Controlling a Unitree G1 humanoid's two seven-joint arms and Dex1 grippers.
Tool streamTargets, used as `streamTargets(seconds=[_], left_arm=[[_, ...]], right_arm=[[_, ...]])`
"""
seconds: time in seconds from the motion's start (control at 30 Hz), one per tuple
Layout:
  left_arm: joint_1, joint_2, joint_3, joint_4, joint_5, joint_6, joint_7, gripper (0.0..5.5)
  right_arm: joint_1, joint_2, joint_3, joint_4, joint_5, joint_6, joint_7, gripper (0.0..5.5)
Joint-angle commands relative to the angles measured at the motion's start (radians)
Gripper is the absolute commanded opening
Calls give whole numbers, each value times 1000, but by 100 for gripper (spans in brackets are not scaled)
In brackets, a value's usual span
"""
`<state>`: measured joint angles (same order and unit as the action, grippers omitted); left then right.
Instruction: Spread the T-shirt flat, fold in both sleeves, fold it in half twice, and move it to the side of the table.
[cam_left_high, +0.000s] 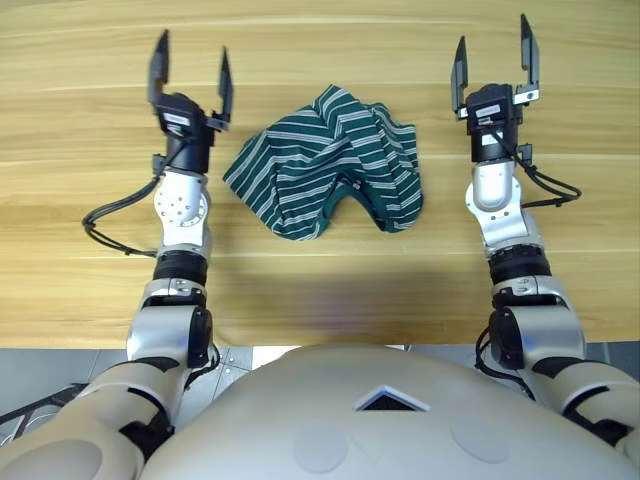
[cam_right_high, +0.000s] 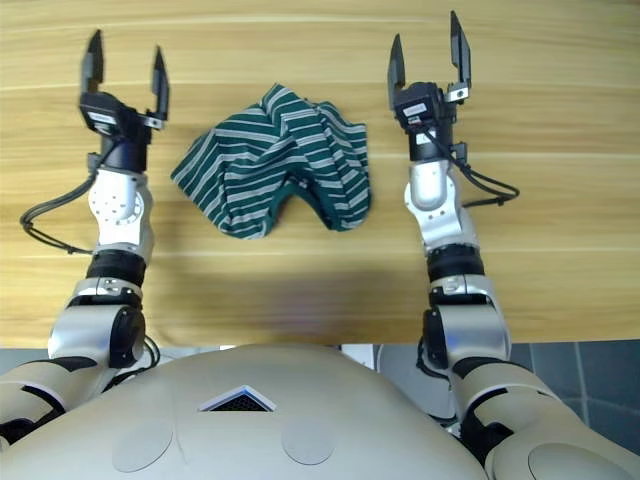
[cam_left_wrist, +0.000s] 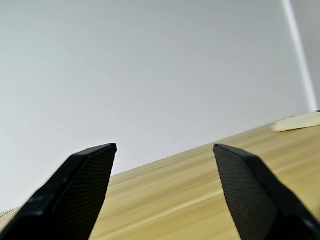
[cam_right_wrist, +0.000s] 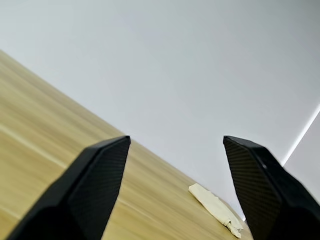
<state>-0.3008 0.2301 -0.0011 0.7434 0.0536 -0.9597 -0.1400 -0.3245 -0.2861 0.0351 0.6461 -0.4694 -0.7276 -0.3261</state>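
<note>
A green T-shirt with white stripes (cam_left_high: 330, 165) lies crumpled in a heap on the wooden table (cam_left_high: 320, 290), midway between my arms. My left gripper (cam_left_high: 190, 62) is open to the left of the heap, fingers pointing toward the far edge, holding nothing. To the right of the shirt my right gripper (cam_left_high: 493, 55) is open too, also empty. Neither gripper touches the cloth. In the left wrist view the two dark fingertips (cam_left_wrist: 75, 185) frame bare table and a white wall; the right wrist view shows its fingertips (cam_right_wrist: 95, 175) the same way.
A small cream scrap (cam_right_wrist: 212, 202) lies on the table near the far edge, also seen as the scrap (cam_left_wrist: 297, 121) in the left wrist view. A white wall (cam_left_wrist: 150, 65) rises behind the table. Bare wood surrounds the shirt on all sides.
</note>
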Motion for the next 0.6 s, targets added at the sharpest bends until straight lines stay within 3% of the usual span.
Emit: streamTargets(seconds=[0.03,0.13,0.23,0.37,0.6], left_arm=[[100,58,-73,-129,-28,-37,-134,360],[228,188,-141,-353,-144,7,-309,360],[408,391,-213,-646,-339,99,-512,360],[613,564,-170,-868,-455,209,-618,360],[705,604,-114,-834,40,344,-534,360]], right_arm=[[29,-77,38,-10,-29,-55,33,344],[158,-236,84,-170,-15,-135,203,344],[343,-428,72,-426,118,-155,406,344],[577,-603,42,-703,277,-102,590,344],[671,-601,73,-789,192,60,728,344]])
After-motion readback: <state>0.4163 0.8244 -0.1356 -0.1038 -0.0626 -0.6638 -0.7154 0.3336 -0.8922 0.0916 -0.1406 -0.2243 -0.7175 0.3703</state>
